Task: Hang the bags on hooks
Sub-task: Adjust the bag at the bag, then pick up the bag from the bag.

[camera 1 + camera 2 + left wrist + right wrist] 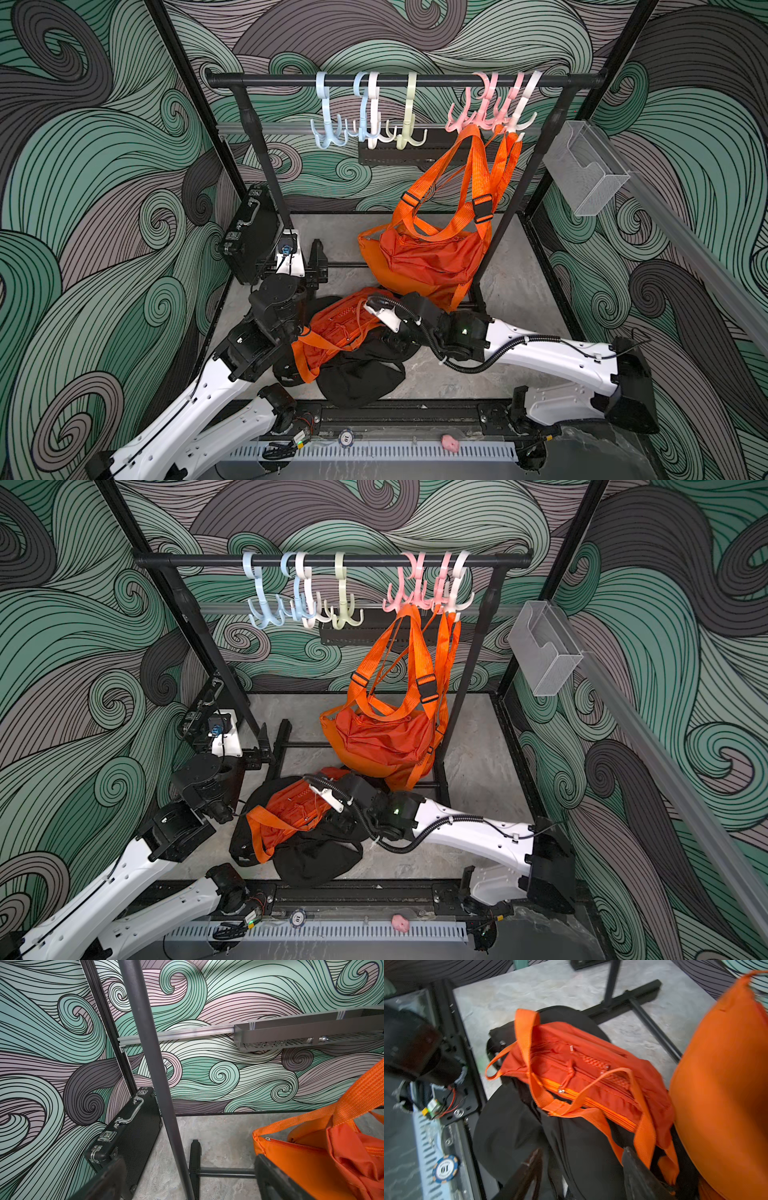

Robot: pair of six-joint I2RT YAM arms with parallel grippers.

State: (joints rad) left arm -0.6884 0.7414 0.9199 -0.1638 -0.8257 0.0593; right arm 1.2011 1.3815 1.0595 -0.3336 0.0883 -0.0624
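Ahead, rack upright (153, 1064) between case (128, 1140) and bag (307, 1159).

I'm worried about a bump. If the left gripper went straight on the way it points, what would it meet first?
Probably the rack's black pole, standing right between the left gripper's open fingers in the wrist view. The hanging orange bag is off to the side. Depth is unclear.

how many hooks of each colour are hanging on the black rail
blue hooks: 2
white hooks: 2
green hooks: 1
pink hooks: 3 (bunched together, so less sure)
total: 8
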